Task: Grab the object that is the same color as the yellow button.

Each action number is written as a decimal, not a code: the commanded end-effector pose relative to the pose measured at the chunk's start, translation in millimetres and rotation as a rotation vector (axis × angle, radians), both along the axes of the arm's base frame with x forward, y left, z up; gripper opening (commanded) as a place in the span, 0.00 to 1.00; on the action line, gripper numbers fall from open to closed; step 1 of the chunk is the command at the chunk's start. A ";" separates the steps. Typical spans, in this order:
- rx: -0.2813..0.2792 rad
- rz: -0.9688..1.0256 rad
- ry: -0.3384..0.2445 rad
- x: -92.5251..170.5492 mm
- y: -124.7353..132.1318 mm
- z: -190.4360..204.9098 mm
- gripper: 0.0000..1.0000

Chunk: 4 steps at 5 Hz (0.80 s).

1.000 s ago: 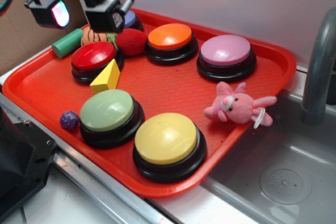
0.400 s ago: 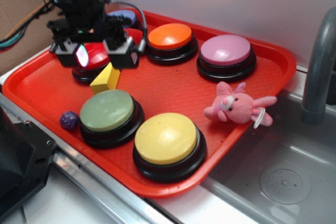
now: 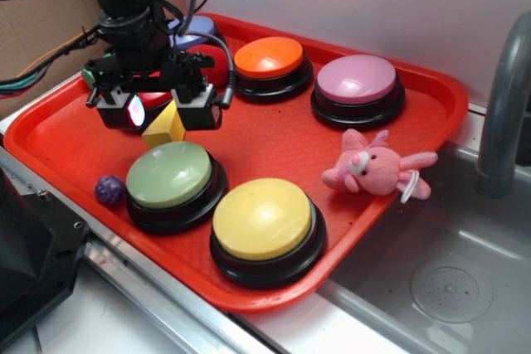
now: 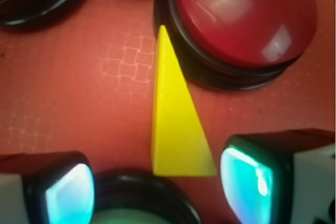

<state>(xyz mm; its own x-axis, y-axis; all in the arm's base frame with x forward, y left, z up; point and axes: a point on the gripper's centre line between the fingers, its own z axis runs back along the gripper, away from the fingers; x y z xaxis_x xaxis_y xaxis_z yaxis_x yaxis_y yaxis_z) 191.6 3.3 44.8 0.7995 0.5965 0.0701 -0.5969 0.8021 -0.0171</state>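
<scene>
A play-kitchen setup: a metal sink (image 3: pixel 448 271) with grey faucet (image 3: pixel 504 105) beside a toy-filled red tray (image 3: pixel 274 143).

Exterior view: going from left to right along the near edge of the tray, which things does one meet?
Purple ball → green button → yellow button → pink bunny, all on the red tray.

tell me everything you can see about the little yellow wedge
The yellow wedge is a small solid triangular block, smooth and matte. It lies on the red tray between the red button and the green button, its narrow tip beside the red button's black base. The open tool hovers over it, not gripping.
</scene>
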 end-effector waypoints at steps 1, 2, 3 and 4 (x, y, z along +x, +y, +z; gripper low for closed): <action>-0.017 0.018 0.018 3.5 9.9 -13.7 1.00; -0.028 0.013 0.030 5.2 10.1 -21.6 1.00; -0.048 0.013 0.016 5.9 9.7 -25.6 1.00; -0.023 0.031 0.011 4.8 8.4 -26.1 0.19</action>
<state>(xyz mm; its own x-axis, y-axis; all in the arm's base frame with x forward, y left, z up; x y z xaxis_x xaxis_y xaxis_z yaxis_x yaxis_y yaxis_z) 193.5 9.7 15.9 0.7783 0.6272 0.0299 -0.6272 0.7788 -0.0113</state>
